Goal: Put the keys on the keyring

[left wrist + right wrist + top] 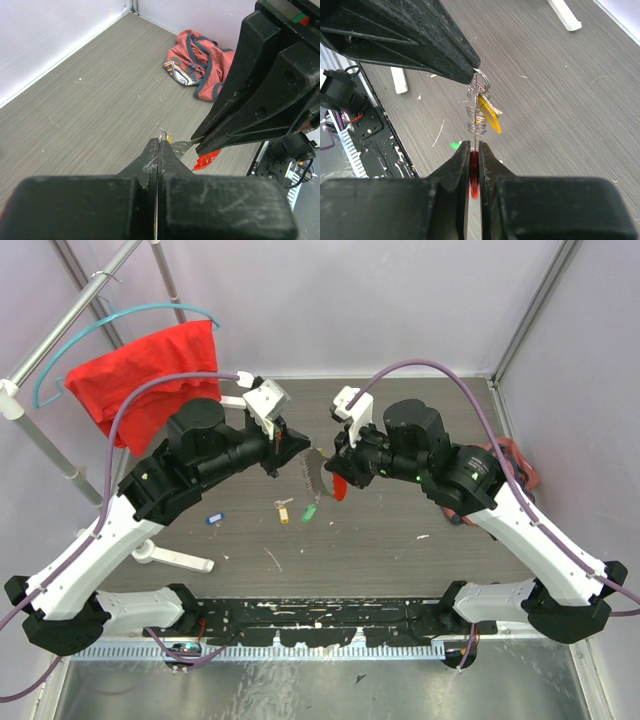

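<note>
Two keys lie loose on the table (400, 530) in the top view: a blue-tagged key (213, 519) off to the left, and a yellow-tagged key (284, 512) just in front of the raised grippers. A green-tagged key hangs from the keyring (312, 475), which the two arms hold between them above the table.

The right gripper (338, 472) is closed almost fully on the keyring's red bar (474, 177), which shows as a red strip pinched between its jaws in the right wrist view. From there the wavy metal loop (475, 117) runs straight to the left gripper (298, 447). That gripper's jaws are pressed tight together on thin wire at the loop's far end, where a small round ring sits. The pictures do not show whether that ring belongs to the loop or to a key.

One more key (489, 116), with a yellow-orange tag, appears to hang from that far end of the loop, beside the coils. The left wrist view also shows a speck of the same colour at the left gripper's tip. The top view does not show it clearly, so this is a judgement rather than a certainty.

On that reading, the task is in its early part: one key is on, another is threaded or being threaded, and two are left to pick up and slide on.
</note>
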